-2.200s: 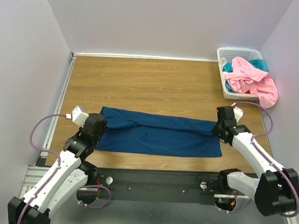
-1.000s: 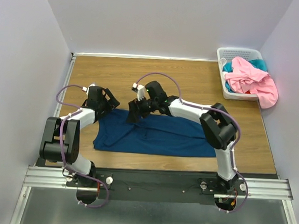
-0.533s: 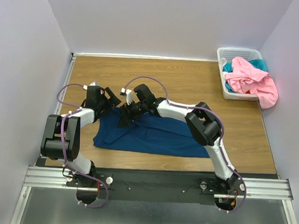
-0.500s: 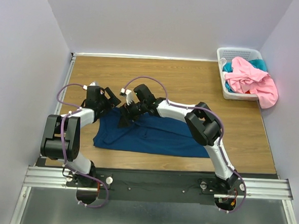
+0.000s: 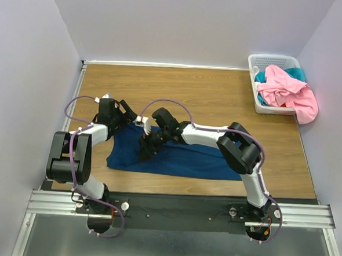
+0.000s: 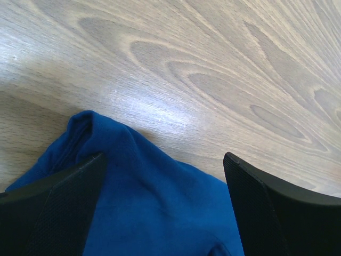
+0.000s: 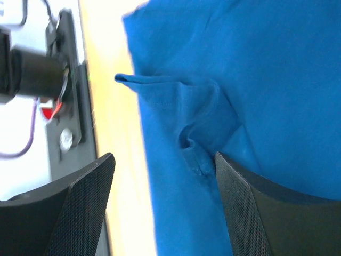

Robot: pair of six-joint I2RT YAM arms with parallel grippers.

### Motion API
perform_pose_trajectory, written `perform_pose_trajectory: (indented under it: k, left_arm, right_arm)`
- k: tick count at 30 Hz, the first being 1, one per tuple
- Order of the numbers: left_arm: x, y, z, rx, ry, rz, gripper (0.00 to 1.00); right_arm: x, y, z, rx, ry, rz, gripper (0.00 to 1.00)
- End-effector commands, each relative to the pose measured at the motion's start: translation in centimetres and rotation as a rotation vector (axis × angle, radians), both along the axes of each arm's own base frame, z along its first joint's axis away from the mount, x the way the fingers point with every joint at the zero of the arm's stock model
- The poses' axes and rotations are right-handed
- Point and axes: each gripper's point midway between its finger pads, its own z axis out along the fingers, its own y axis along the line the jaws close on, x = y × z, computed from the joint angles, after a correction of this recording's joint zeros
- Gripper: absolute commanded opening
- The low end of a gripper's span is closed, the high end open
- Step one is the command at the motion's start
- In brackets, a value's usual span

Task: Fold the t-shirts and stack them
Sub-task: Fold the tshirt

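Note:
The dark navy t-shirt lies flat on the wooden table as a long folded strip. My left gripper is open at the strip's far left corner. In the left wrist view the blue cloth lies between its wide-apart fingers. My right gripper is open low over the left part of the shirt. The right wrist view shows a small crease of cloth between its fingers. The pink t-shirt and the brighter teal one sit in the basket.
The white slatted basket stands at the table's far right corner, with the pink shirt hanging over its near rim. Bare wooden table lies beyond the shirt. The metal rail with the arm bases runs along the near edge.
My right arm has left the shirt's right end. My right gripper has crossed to the left part of the shirt and moved nearer. My left gripper has stayed at the far left corner.

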Motion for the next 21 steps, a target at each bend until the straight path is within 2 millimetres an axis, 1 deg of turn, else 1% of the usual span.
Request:
perform_pose_trajectory:
  k: [1,2,3,4,5,6,7,8,9,10,11,12,13,17,19,20,21]
  left_arm:
    - [-1.5,1.5,-1.4,0.049,0.065,0.036,0.98]
    - [-1.5,1.6,-1.3,0.051,0.064,0.039,0.98]
    - [-1.4,1.6,-1.4,0.052,0.065,0.039,0.98]
    - [-1.4,1.7,-1.3,0.053,0.064,0.04,0.98]
    - [-1.4,1.6,-1.3,0.053,0.065,0.038,0.98]
    - [-1.3,1.6,-1.2,0.051,0.063,0.036,0.98]
    - [-1.3,1.5,-1.1,0.05,0.063,0.033,0.98]
    - [-1.3,1.6,-1.0,0.051,0.059,0.034,0.98]
    - [-1.3,1.6,-1.0,0.051,0.058,0.034,0.98]
    - [-1.2,1.6,-0.8,0.053,0.055,0.036,0.98]
    - [-1.2,1.6,-0.7,0.054,0.052,0.035,0.98]
    - [-1.3,1.6,-0.6,0.054,0.05,0.033,0.98]
    - [-1.4,1.6,-0.6,0.056,0.051,0.03,0.98]
    - [-1.4,1.7,0.0,0.059,0.034,0.033,0.98]
    - [-1.3,1.9,0.7,0.067,0.015,0.043,0.98]
    - [-1.2,2.0,1.0,0.07,0.007,0.048,0.98]
    - [-1.2,2.0,1.0,0.072,0.008,0.05,0.98]
  right_arm:
    - [-2.8,-2.1,3.1,0.023,-0.03,0.044,0.81]
    - [-3.9,-3.5,2.1,-0.012,-0.014,0.043,0.81]
    - [-3.9,-3.3,3.4,0.008,-0.041,0.043,0.81]
    - [-5.4,-4.6,2.4,-0.018,-0.038,0.06,0.81]
    - [-5.9,-5.1,3.9,0.003,-0.072,0.056,0.81]
    - [-6.6,-6.0,3.3,-0.028,-0.085,0.043,0.82]
    - [-6.6,-6.3,4.6,-0.01,-0.113,0.027,0.82]
    - [-6.6,-6.6,4.9,-0.011,-0.124,0.012,0.83]
    - [-6.4,-6.8,5.1,-0.015,-0.134,-0.005,0.83]
    - [-5.8,-6.9,5.2,-0.025,-0.153,-0.04,0.84]
    - [-5.4,-6.8,5.9,-0.015,-0.174,-0.055,0.85]
    - [-5.0,-6.7,6.0,-0.02,-0.187,-0.075,0.86]
    - [-4.1,-6.7,5.9,-0.039,-0.204,-0.124,0.87]
    - [-1.5,-6.3,5.1,-0.101,-0.224,-0.259,0.91]
    - [-1.2,-5.6,4.4,-0.109,-0.209,-0.254,0.94]
    - [-1.8,-5.0,4.3,-0.098,-0.176,-0.221,0.95]
    - [-1.8,-4.0,5.0,-0.066,-0.164,-0.194,1.0]
